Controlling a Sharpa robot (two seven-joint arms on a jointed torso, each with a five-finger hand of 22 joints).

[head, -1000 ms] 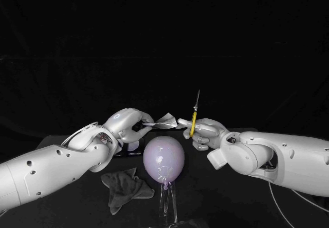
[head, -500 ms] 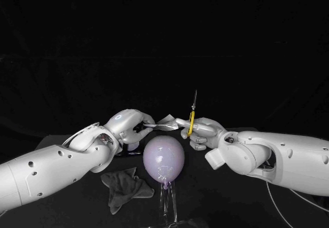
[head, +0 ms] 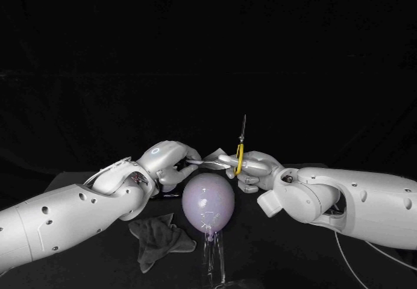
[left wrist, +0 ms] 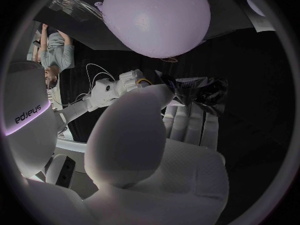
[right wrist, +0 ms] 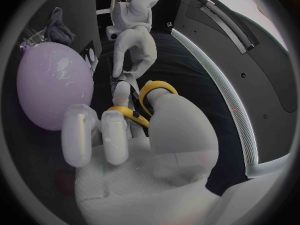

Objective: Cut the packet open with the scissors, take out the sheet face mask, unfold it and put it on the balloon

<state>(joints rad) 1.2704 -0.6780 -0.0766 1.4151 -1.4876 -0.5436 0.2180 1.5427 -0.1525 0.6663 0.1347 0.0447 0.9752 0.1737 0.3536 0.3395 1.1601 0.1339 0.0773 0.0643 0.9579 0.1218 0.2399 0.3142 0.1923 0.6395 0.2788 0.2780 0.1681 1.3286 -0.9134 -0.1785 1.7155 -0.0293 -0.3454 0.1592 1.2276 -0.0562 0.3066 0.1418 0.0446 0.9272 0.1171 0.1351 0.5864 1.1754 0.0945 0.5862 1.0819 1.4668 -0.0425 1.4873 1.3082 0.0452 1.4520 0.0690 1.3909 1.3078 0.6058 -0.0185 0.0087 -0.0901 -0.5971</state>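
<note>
A black table (head: 278, 259) is seen from above against a dark backdrop. A crumpled grey cloth (head: 161, 238) lies on it near the robot, just beside a lilac balloon (head: 208, 201), which is mounted on a clear stand (head: 213, 259) in the middle. The balloon is egg-shaped, its long axis running away from the robot and its knotted end turned toward the robot. Above the balloon's far end the two hands are brought close together, and the white forearms cover much of the table to either side. A small, crinkled silver packet (head: 213, 155) is pinched by the left hand (head: 169, 159) between thumb and fingers; it sticks out sideways toward the right hand, over the top of the balloon. In the left wrist view the packet (left wrist: 197, 90) is seen past the fingertips of the left hand (left wrist: 156, 150), partly covered by the thumb, with the balloon (left wrist: 156, 17) beyond. Scissors (head: 240, 147) with yellow handles are gripped by the right hand (head: 252, 168); they are held upright, blades pointing straight up and seemingly closed into one thin line, just beside the packet's free edge. Whether blade and packet touch cannot be told. In the right wrist view the yellow loops (right wrist: 153, 92) are threaded by the thumb and fingers of the right hand (right wrist: 144, 145), curled tightly round them.
</note>
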